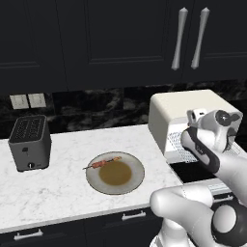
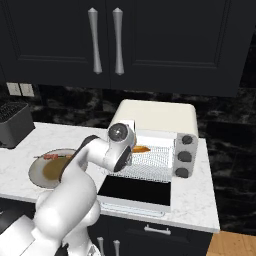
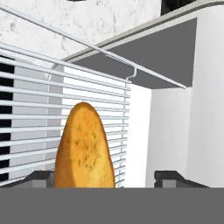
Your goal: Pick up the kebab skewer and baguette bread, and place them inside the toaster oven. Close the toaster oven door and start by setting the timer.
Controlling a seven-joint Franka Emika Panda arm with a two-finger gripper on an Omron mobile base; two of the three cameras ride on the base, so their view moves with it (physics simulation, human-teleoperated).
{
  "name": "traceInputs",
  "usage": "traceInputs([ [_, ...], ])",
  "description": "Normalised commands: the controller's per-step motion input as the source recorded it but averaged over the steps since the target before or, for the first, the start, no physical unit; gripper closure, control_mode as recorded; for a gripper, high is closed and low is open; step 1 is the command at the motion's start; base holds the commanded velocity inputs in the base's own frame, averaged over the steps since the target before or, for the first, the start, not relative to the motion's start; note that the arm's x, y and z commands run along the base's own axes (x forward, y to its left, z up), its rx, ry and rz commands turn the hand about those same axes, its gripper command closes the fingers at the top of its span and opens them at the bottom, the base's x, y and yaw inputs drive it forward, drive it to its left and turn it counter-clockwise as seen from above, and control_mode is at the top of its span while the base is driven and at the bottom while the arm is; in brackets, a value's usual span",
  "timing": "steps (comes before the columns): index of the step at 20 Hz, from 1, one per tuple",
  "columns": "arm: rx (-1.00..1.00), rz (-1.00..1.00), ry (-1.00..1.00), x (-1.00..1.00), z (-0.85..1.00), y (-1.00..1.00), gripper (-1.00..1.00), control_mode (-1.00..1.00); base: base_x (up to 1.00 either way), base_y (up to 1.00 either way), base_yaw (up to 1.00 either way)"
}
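Baguette bread (image 3: pixel 85 146) lies on toaster oven (image 2: pixel 159 116) rack between gripper (image 3: pixel 105 177) tips, apparently parted; straight withdrawal advised before kebab skewer (image 1: pixel 102 163) is fetched.

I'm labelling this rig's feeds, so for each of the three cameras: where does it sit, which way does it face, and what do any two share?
Left base view: behind the arm's left, facing the plate, kebab skewer, slot toaster; arm lower right.
Right base view: behind its right, facing the toaster oven, toaster oven door down; arm lower left.
Hand view: on the hand, facing the wire rack; the end effector flanks the baguette bread.
Both base views share oven, plate, skewer.
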Motion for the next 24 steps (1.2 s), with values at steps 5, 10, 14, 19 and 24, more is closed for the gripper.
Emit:
traceInputs([
  [5, 0.0, 0.0, 0.18, -0.71, 0.0, -0.01, -1.0, -1.0, 0.0, 0.0, 0.0],
  [10, 0.0, 0.0, 0.1, -0.8, 0.13, 0.01, -1.0, -1.0, 0.0, 0.0, 0.0],
  [14, 0.0, 0.0, 0.27, -0.24, 0.34, 0.57, -1.0, -1.0, 0.0, 0.0, 0.0],
  [19, 0.0, 0.01, 0.32, -0.07, 0.16, 1.0, -1.0, -1.0, 0.0, 0.0, 0.0],
  [24, 0.0, 0.06, 0.34, 0.1, 0.18, 1.0, -1.0, -1.0, 0.0, 0.0, 0.0],
])
